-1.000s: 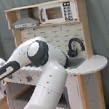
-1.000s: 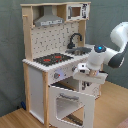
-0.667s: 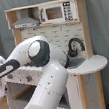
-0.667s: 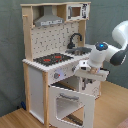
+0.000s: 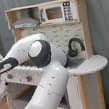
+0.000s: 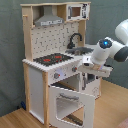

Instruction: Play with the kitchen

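We cannot tell whether the fingers are released or clenched; the gripper (image 6: 91, 75) hangs in front of the kitchen (image 6: 52, 55), just beside its front edge above the oven door (image 6: 71, 105), which stands swung open and tilted outward in the second exterior view. The white arm (image 5: 47, 82) (bulky in the first exterior view) covers much of the lower front. We see the black-red stovetop (image 6: 52, 59), the sink with black faucet (image 5: 74, 47), the grey hood (image 5: 26, 20) and the small microwave (image 5: 57, 12) up top. The kitchen stands on a wooden floor (image 6: 15, 120)
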